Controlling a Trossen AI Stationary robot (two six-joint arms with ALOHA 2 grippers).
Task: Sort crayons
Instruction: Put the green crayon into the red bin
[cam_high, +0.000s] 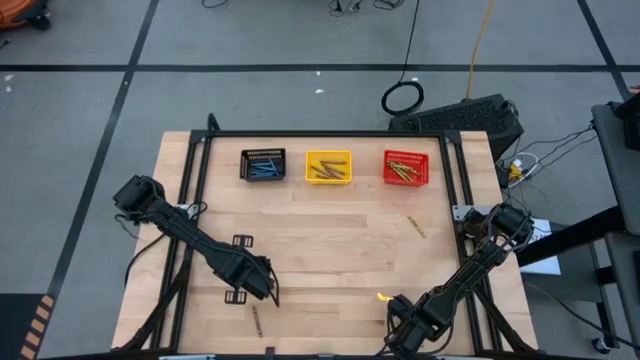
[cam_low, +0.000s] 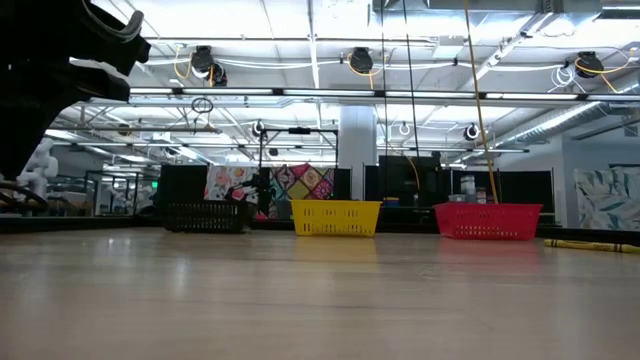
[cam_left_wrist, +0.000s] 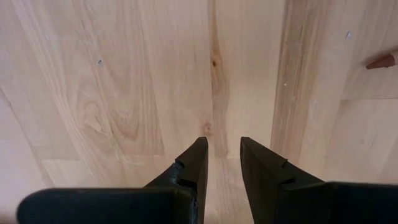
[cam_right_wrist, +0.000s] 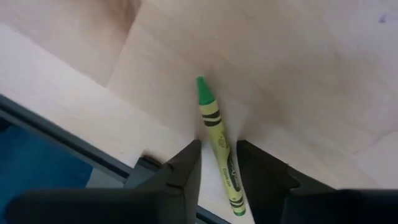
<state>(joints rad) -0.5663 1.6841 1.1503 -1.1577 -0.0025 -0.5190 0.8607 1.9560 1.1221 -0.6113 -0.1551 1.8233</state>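
Three loose crayons lie on the bare wood of the bench, and the rest sit in three small bins ranged along the far edge. One yellow-green crayon (cam_right_wrist: 219, 148) lies at the near edge toward the right corner, between the two fingers of the right gripper (cam_right_wrist: 219, 163); the fingers stand on either side of it with a narrow gap on each side, so the claw is apart and not clamped, and the crayon rests flat on the wood with its green tip pointing away from the wrist. In the high view this crayon is hidden under the right gripper. A second crayon, olive-yellow (cam_high: 416, 227), lies well apart toward the right edge, between the near edge and the red bin (cam_high: 405, 168). A third crayon, brown (cam_high: 256, 319), lies near the near edge on the left half, just beside the left gripper (cam_left_wrist: 219, 149). The left gripper hangs over bare wood with its fingers apart and nothing between them. The black bin (cam_high: 263, 165) holds blue crayons, the yellow bin (cam_high: 328, 166) holds brown ones, and the red bin holds further olive or brown ones; the exact shade there cannot be told.
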